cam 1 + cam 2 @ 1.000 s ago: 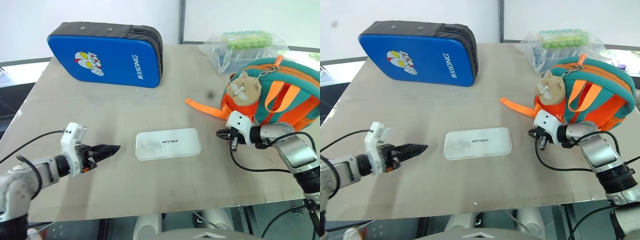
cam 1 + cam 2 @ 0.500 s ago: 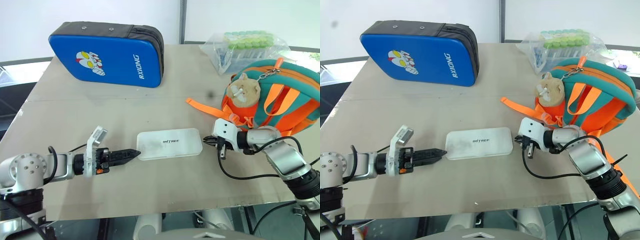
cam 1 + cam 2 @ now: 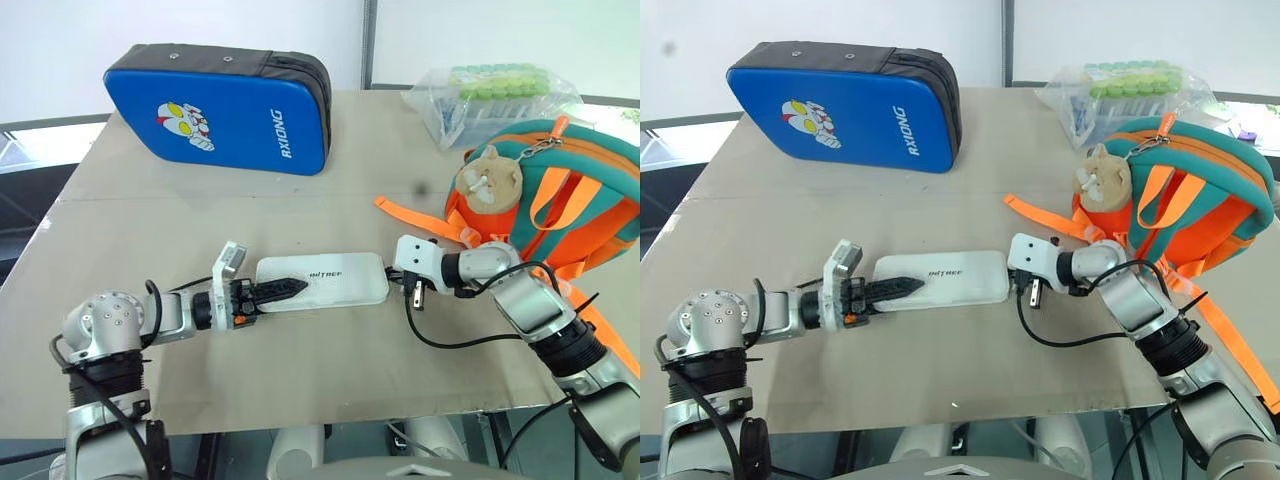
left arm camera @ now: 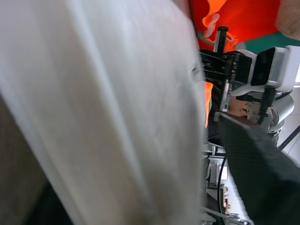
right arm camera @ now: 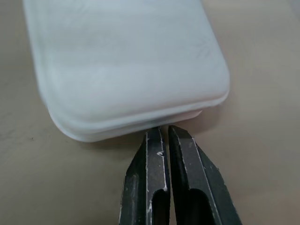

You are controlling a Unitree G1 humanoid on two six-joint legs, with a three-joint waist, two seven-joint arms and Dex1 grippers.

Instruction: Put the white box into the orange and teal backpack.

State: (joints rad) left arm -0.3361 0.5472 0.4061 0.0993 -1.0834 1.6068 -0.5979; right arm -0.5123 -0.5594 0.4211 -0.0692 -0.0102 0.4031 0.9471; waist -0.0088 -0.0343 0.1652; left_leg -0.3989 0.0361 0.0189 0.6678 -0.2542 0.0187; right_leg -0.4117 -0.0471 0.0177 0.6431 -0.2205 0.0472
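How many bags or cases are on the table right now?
3: the blue case at the far left, the clear plastic bag at the far right, and the backpack just in front of that bag. None seems hidden.

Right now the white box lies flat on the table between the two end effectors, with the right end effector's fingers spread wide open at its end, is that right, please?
Not quite. The white box does lie on the table between the left end effector and the right end effector, but the right one's fingers are shut together at the box's end, as the right wrist view shows.
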